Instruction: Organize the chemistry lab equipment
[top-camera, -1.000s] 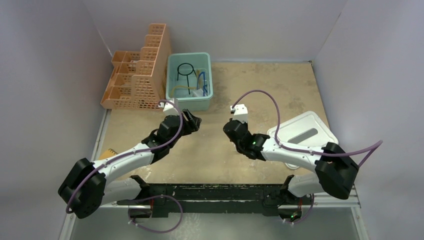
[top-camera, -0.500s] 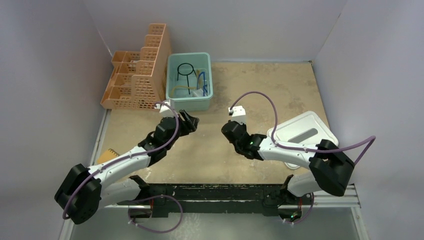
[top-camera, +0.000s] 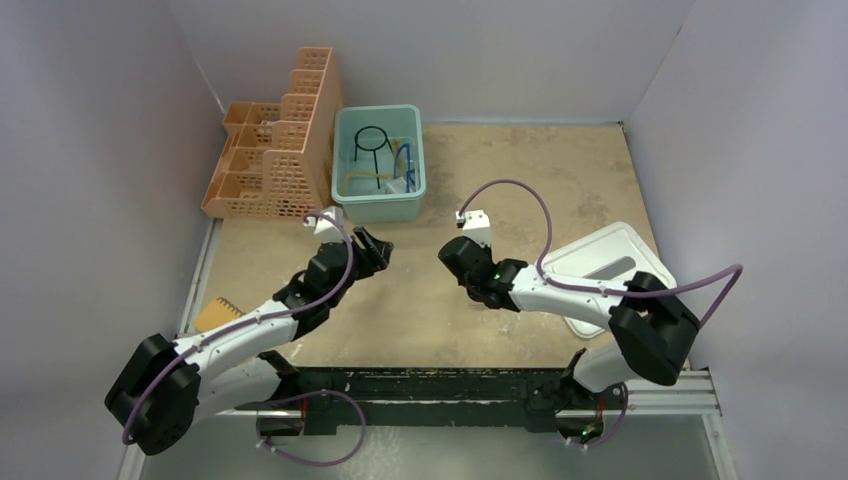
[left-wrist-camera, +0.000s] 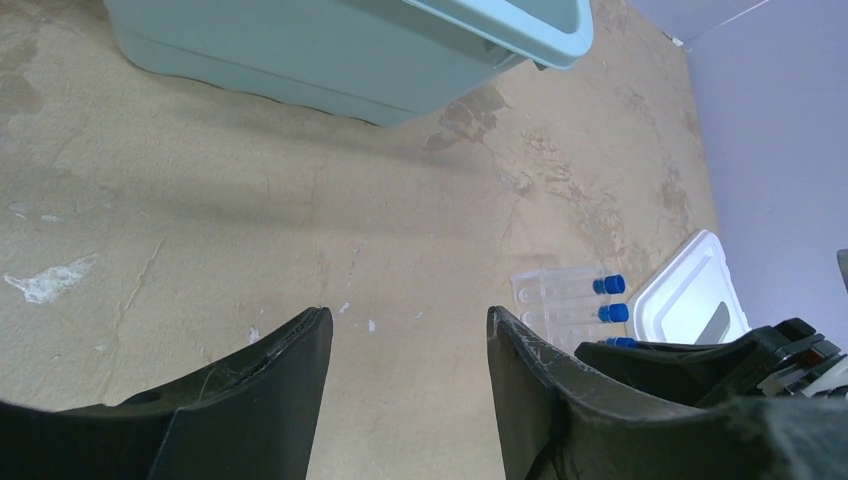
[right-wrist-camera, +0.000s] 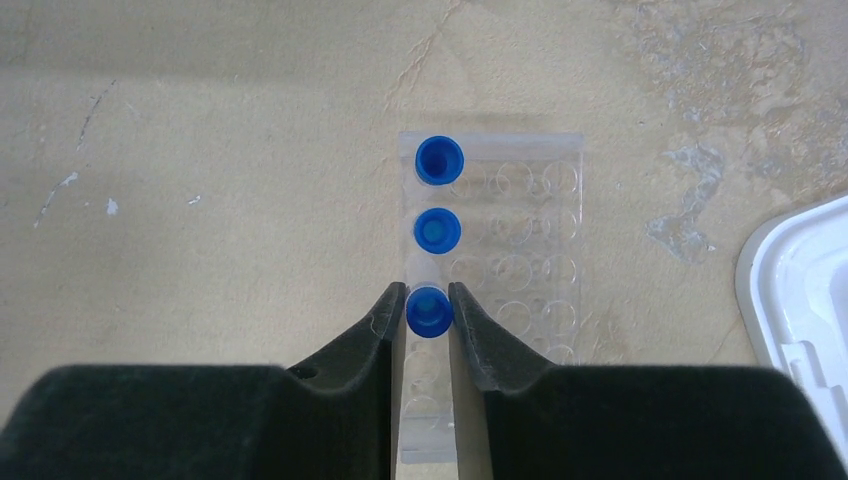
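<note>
Right gripper (right-wrist-camera: 427, 293): nearly closed, a finger each side of lowest blue-capped tube (right-wrist-camera: 428, 314) in clear tube rack (right-wrist-camera: 520, 210); grip unclear.
Left gripper (left-wrist-camera: 405, 322): part open, empty, above worktop (left-wrist-camera: 250, 200).

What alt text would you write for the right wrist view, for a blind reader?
The right gripper has its black fingers on either side of the nearest blue-capped tube in a clear tube rack; whether they grip it is unclear. Two more capped tubes stand beyond it, and the corner of a white lid shows at right on the tan table.
</note>
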